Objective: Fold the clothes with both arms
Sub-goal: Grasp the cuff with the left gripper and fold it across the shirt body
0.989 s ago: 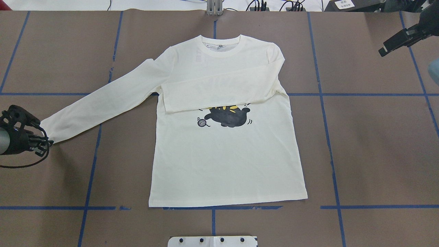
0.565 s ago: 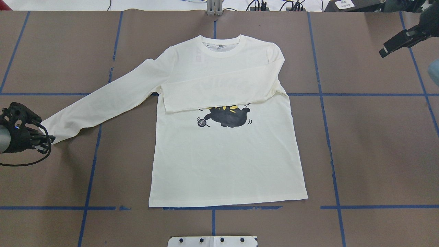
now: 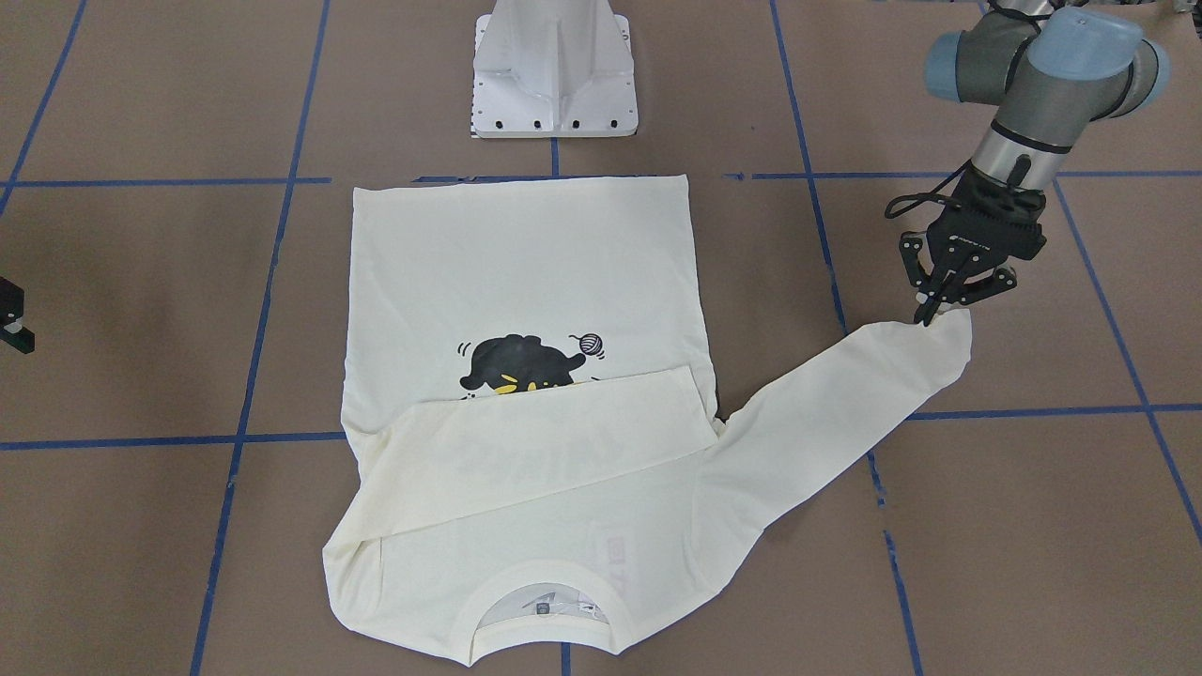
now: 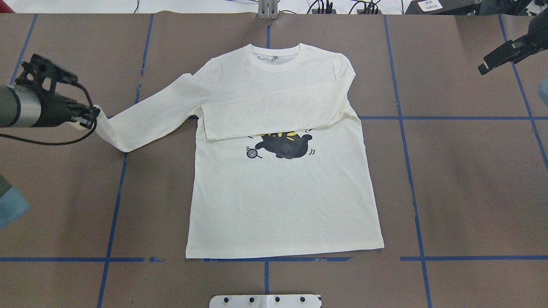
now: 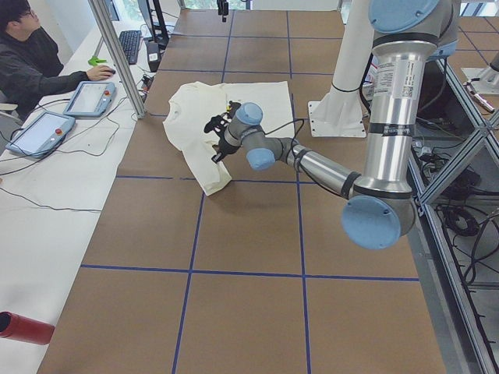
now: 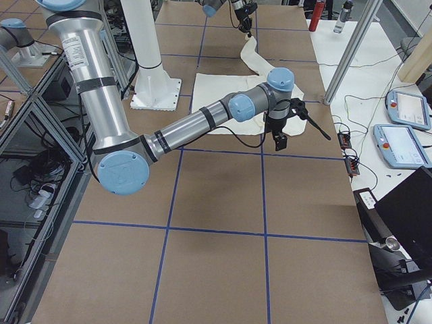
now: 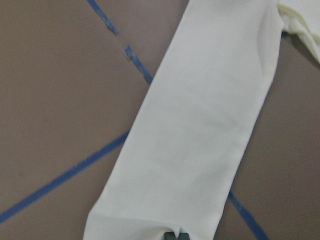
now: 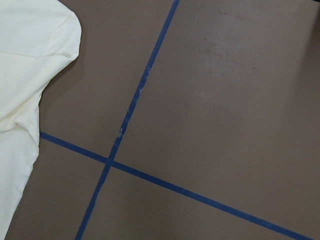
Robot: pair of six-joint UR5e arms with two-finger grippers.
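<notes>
- The shirt [image 4: 282,196] lies flat, print up, in the middle of the table [image 4: 449,192]. The folded sleeve [image 4: 274,113] already crosses the chest.
- The step in hand is probably carrying the free sleeve [image 4: 145,124] over the chest. It wants a low, smooth arc that does not tug the body, with the cuff [image 3: 950,330] laid parallel to the folded sleeve.
- Left gripper [image 4: 90,117]: jaws pinched together on the cuff, which is raised off the table.
- Right gripper [image 4: 496,60]: well apart from the shirt and touching nothing. It is open.

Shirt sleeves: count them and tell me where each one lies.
2. One sleeve lies folded across the shirt chest, above the cat print; the other sleeve stretches toward the robot's left, its cuff pinched in the left gripper.
</notes>
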